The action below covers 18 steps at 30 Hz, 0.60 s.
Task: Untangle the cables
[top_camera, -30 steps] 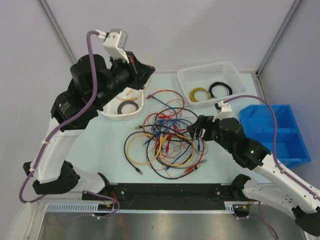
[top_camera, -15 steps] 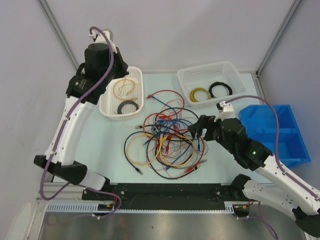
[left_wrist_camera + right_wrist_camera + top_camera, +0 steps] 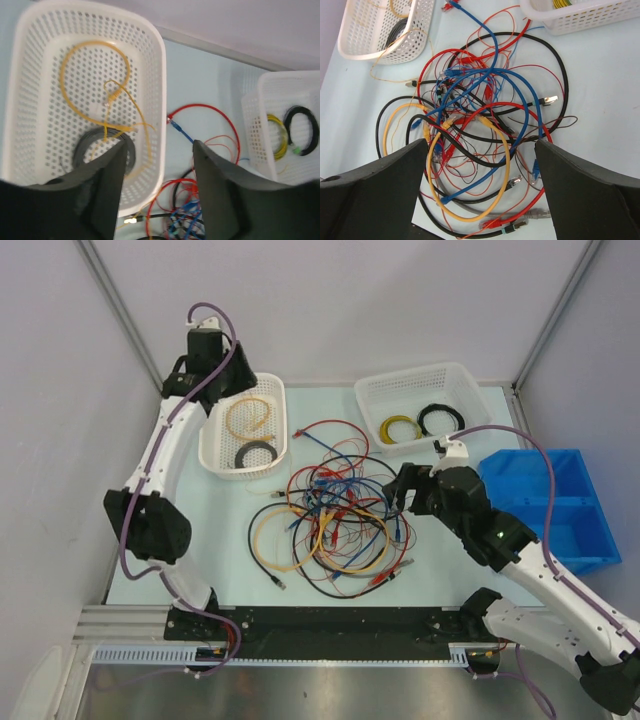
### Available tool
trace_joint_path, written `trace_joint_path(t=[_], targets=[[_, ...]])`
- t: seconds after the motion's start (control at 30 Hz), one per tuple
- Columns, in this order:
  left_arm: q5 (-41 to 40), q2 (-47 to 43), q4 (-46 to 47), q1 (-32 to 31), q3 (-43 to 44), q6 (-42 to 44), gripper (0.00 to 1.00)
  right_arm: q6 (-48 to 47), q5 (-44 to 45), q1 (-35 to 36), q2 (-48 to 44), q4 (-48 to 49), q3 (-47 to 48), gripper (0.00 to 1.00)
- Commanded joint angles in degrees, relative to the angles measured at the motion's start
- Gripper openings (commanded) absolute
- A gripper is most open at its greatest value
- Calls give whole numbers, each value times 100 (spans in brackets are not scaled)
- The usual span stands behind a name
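Observation:
The cables [image 3: 335, 510] lie in a tangle of red, blue, yellow and black loops at the table's middle, filling the right wrist view [image 3: 480, 110]. My right gripper [image 3: 392, 495] hovers open above the tangle's right edge, its fingers [image 3: 480, 145] wide apart with nothing between them. At the back left my left gripper [image 3: 225, 380] hangs above the left white basket [image 3: 283, 415], its jaws [image 3: 159, 147] apart and empty. A thin yellow cable [image 3: 111, 95] lies loose in that basket [image 3: 160, 75], beside a black coil [image 3: 85, 150].
A second white basket [image 3: 420, 390] at the back right holds a yellow coil [image 3: 398, 428] and a black coil [image 3: 441, 419]. A blue bin [image 3: 560, 510] stands at the right edge. A red loop and a blue plug [image 3: 177, 130] reach toward the left basket.
My left arm has come down and left to above the left basket, and its jaws have parted. The yellow cable now lies free in the basket. The right arm barely shifted.

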Motion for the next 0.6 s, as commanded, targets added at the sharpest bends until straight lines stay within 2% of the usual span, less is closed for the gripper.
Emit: trace_joint_path(t=[0.0,0.07,0.1,0.23,0.27,0.37,0.4,0.43,0.57], targets=[[137,326,24,128,137,-356,74,-162,-87,-129,-75,1,233,95],[109,108,172,119,5,-418,87,-179,-87,-208,-84,-51,233,96],[74,28,181,110,-83,-427,99,-188,-121,-217,-75,-60,233,96],[-136,-543,199,-47,-311,-339,100,-127,-236,-226,-22,-52,233,95],[-189,-692,286,-283,-451,-278,100,-118,-262,-235,4,-60,233,95],[-418,-1421,584,-1056,-1346,-146,98,-48,-333,-235,39,-52,233,95],[-514,-1710,638,-1294,-1906,-137,97,-30,-359,-235,57,-69,233,95],[-593,-1878,691,-1731,-2207,-137,97,-13,-359,-226,48,-78,224,95],[-708,-2468,955,-2560,-3919,-505,90,40,-333,-182,4,-148,215,95]])
